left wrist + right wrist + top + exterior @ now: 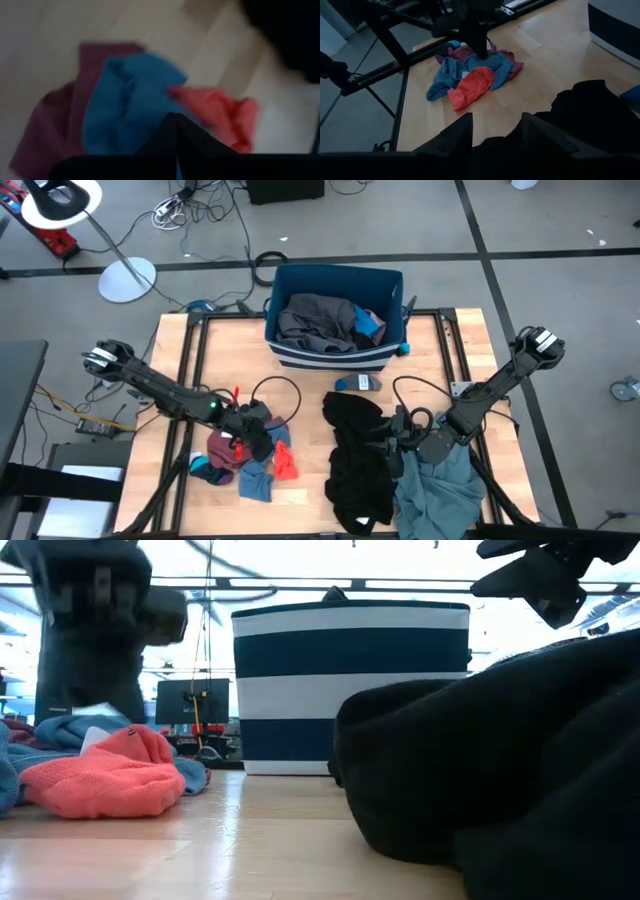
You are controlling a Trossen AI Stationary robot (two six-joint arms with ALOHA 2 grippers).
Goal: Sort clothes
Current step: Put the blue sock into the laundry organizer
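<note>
A small heap of clothes lies at the table's near left: a maroon piece (220,446), a bright blue piece (125,105) and a red piece (220,112). My left gripper (175,120) slants down above this heap, shut. A black garment (355,455) and a teal-grey garment (440,490) lie spread at the near right. My right gripper (492,132) hangs open just above the black garment, touching nothing. The striped navy bin (330,358) at the far middle holds grey clothes. My left gripper has its shut fingertips (176,118) in the air above the heap. The fingers come slanting down from the table's left. They hold no cloth. The blue piece still lies on the heap.
A small blue thing (358,383) lies on the wood just in front of the bin. Black frame rails (190,380) run along the table's left and right sides. Bare wood (305,415) separates the two clothes heaps. Cables and a lamp stand are on the floor beyond the table.
</note>
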